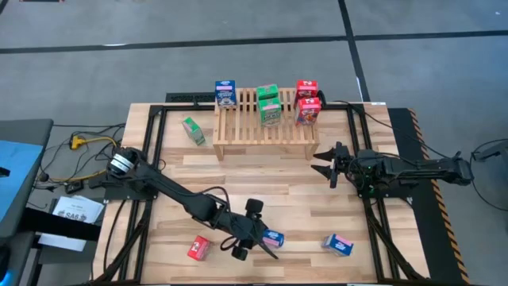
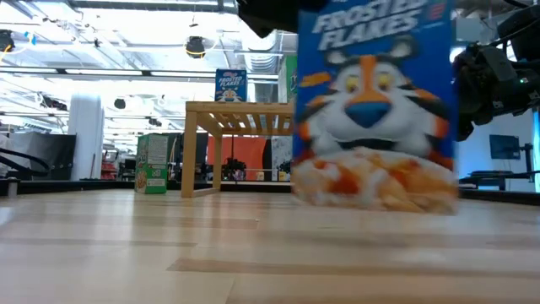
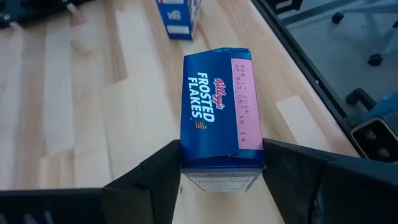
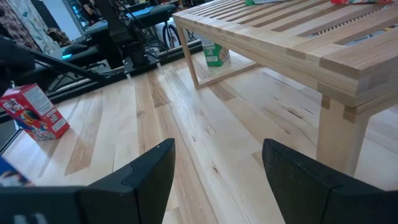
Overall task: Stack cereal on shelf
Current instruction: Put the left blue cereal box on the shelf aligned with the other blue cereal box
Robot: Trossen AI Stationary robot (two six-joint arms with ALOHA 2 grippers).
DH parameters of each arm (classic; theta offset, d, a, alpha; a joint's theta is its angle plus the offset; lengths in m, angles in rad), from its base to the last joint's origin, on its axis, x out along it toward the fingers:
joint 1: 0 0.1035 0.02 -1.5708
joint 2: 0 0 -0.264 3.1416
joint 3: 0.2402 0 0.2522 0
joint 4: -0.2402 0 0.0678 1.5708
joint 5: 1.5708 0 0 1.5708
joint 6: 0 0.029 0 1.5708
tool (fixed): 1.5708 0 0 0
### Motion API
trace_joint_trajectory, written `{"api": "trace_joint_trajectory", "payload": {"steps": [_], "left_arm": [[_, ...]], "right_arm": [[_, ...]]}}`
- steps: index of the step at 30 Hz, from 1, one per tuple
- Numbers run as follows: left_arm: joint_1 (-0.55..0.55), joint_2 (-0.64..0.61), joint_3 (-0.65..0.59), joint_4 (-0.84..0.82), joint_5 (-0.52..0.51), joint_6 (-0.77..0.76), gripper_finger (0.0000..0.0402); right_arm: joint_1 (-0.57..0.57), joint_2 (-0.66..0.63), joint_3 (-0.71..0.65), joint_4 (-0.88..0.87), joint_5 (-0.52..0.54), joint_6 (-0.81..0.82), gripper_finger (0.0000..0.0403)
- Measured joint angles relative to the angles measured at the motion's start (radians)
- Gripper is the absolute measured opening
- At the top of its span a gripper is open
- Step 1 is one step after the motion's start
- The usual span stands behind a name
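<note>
My left gripper (image 1: 258,238) is near the table's front edge, shut on a blue Frosted Flakes cereal box (image 3: 214,106), which looms large in the low view (image 2: 375,110). The wooden shelf (image 1: 238,131) stands at the far side; on it stand a blue box (image 1: 225,94), two green boxes (image 1: 268,105) and two red boxes (image 1: 306,103). Loose on the table are a green box (image 1: 193,131), a red box (image 1: 198,248) and a blue box (image 1: 339,245). My right gripper (image 1: 325,164) waits open, right of the shelf's near right leg. My left gripper pinches the blue box between its two fingers (image 3: 161,177), at the end of the box nearest the wrist (image 3: 221,163), one finger on each face beside the narrow panel with the pink strip. The fingers slant down from the table's left. The box stands upright, its front toward the table's near edge.
Bare planks lie between the shelf's front and the near boxes. Black frame rails (image 1: 367,199) run along the table's sides and under my right arm. The shelf's near right leg (image 4: 333,134) stands close before my right gripper (image 4: 217,168). Cables and papers lie beyond the table's left edge.
</note>
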Motion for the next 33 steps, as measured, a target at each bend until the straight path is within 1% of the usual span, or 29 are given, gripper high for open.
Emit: {"api": "trace_joint_trajectory", "payload": {"steps": [4,7,12,18,25,28,33], "left_arm": [[0.013,-0.068,0.000,-0.084,-0.007,-0.015,0.0187],[0.025,-0.135,0.000,-0.134,-0.034,-0.012,0.0186],[0.047,-0.251,0.000,-0.214,-0.086,0.019,0.0186],[0.105,-0.376,0.000,-0.333,-0.116,0.060,0.0186],[0.239,-0.520,0.000,-0.436,-0.119,0.140,0.0186],[0.317,-0.576,0.000,-0.465,-0.116,0.189,0.0186],[0.471,-0.640,0.000,-0.502,-0.072,0.277,0.0186]], "right_arm": [[0.000,0.000,0.000,0.000,0.000,0.000,0.0266],[0.000,0.000,0.000,0.000,0.000,0.000,0.0266],[0.000,0.000,0.000,0.000,0.000,0.000,0.0266],[0.000,0.000,0.000,-0.001,0.000,0.000,0.0266],[0.000,0.000,0.000,-0.003,0.000,0.000,0.0266],[0.000,0.000,0.000,-0.003,0.000,0.000,0.0266],[0.000,0.000,0.000,-0.004,0.000,0.000,0.0266]]}}
